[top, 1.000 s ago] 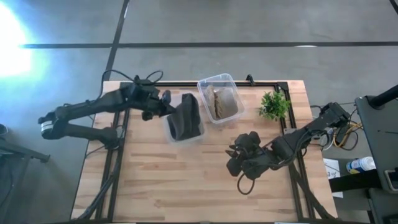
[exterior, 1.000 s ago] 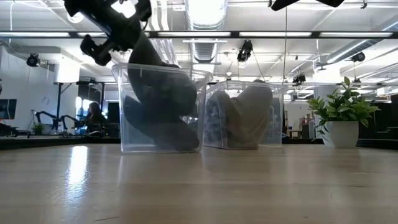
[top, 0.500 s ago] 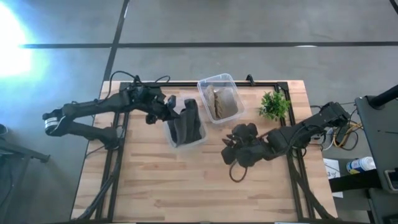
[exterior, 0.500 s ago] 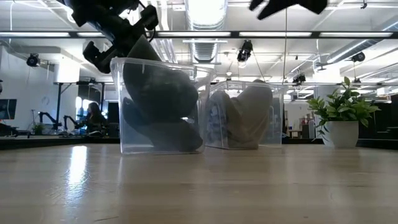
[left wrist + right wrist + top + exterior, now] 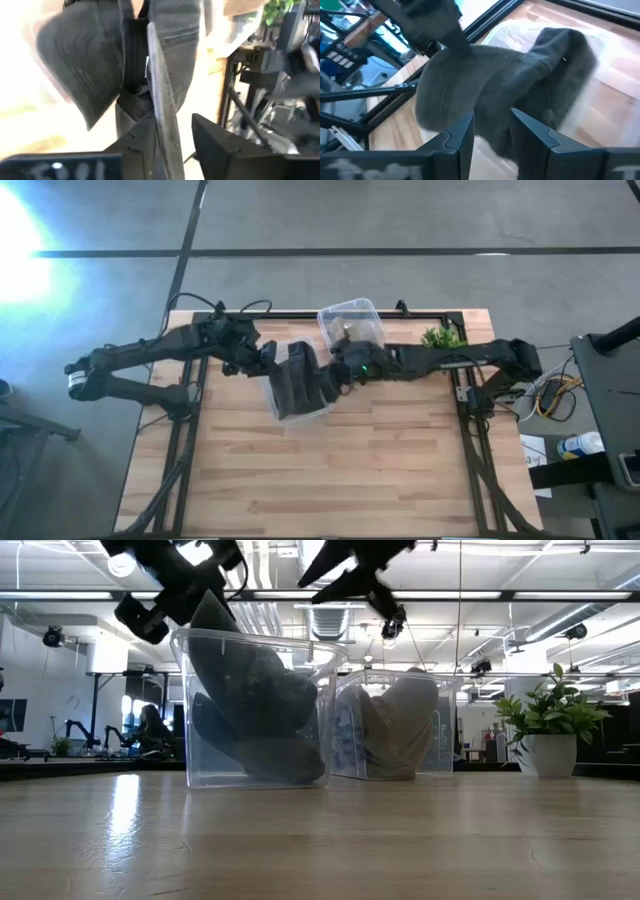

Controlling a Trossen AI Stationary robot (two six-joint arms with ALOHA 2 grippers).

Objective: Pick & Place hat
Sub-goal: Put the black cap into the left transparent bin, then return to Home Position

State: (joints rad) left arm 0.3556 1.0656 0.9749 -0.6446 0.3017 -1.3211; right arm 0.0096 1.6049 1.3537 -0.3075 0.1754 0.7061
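left end effector (image 5: 268, 358) releases the soft dark hat (image 5: 298, 375) in a clear plastic bin (image 5: 250, 710); right end effector (image 5: 338, 372) spread.

Right arm swung from the bench's right-front area across to the dark hat (image 5: 296, 378); right hand (image 5: 338, 370) now sits at the hat's edge, over the clear bin (image 5: 318, 408). Bin tilted and shifted slightly. Left hand (image 5: 262, 356) backed off a bit.
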